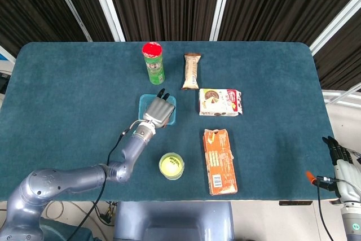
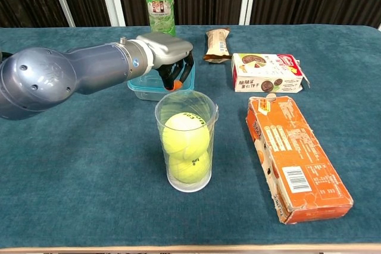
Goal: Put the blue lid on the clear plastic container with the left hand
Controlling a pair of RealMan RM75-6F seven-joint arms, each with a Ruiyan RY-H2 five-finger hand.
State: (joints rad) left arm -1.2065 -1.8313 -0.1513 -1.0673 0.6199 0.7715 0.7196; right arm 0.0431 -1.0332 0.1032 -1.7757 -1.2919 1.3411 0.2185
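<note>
In the head view, the left hand (image 1: 158, 111) lies palm down over the clear plastic container (image 1: 143, 103) just left of the frame's centre, its fingers stretched across the blue lid (image 1: 172, 118), which sits on top of the container; whether the fingers grip the lid or only press on it cannot be told from here. A green can (image 1: 153, 63) with a red top stands above it, a wrapped snack bar (image 1: 192, 71) to the right of the can, a white box (image 1: 220, 102) right of centre, an orange box (image 1: 219, 161) below that, and a cup of tennis balls (image 1: 171, 166) at lower centre. The right hand (image 1: 340, 157) hangs off the table at the lower right edge, fingers straight and apart, holding nothing. In the chest view, the left hand (image 2: 168, 57) curls down onto the blue lid (image 2: 190, 78) at upper centre, fingertips touching its top, the container (image 2: 146, 88) beneath, just behind the cup (image 2: 187, 141).
</note>
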